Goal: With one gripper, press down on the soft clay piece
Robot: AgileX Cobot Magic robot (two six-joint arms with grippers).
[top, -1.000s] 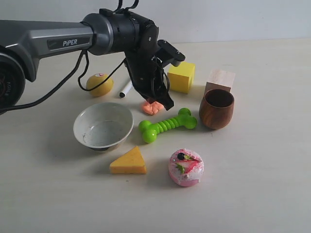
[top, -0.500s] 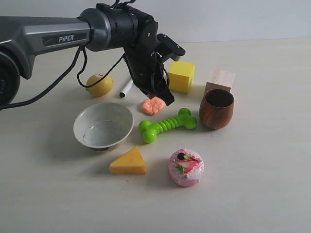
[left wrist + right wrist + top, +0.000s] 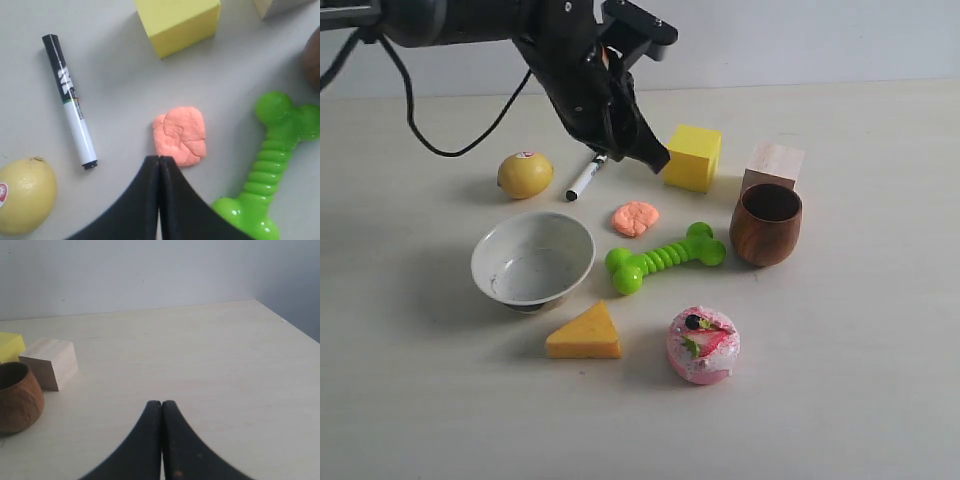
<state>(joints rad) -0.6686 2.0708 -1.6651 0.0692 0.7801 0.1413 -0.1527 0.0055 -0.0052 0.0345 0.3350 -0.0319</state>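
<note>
While the left gripper (image 3: 657, 160) hangs above the table (image 3: 840, 400) with its two black fingers clenched tip to tip on nothing, the soft clay piece (image 3: 635, 218) lies apart from it. The clay sits flat on the tabletop between the marker (image 3: 585, 178), the yellow cube (image 3: 693, 157) and the green bone toy (image 3: 665, 257), with the bowl (image 3: 480, 262) a little further off. In the left wrist view it shows just past the joined fingertips, its salmon surface wrinkled and flattish.

No contact exists at this moment, so the step in hand appears to be the lift away after the press rather than the press itself. The creases alone do not prove whether a press has been made.

A press from here would call for bringing the closed tips squarely over the middle of the blob and lowering them straight down, clear of the cube and the marker, which lie near the path.

The right gripper (image 3: 161, 402) is likewise pinched shut and empty, well away from the wooden cup (image 3: 17, 397) and the wooden block (image 3: 50, 362).
</note>
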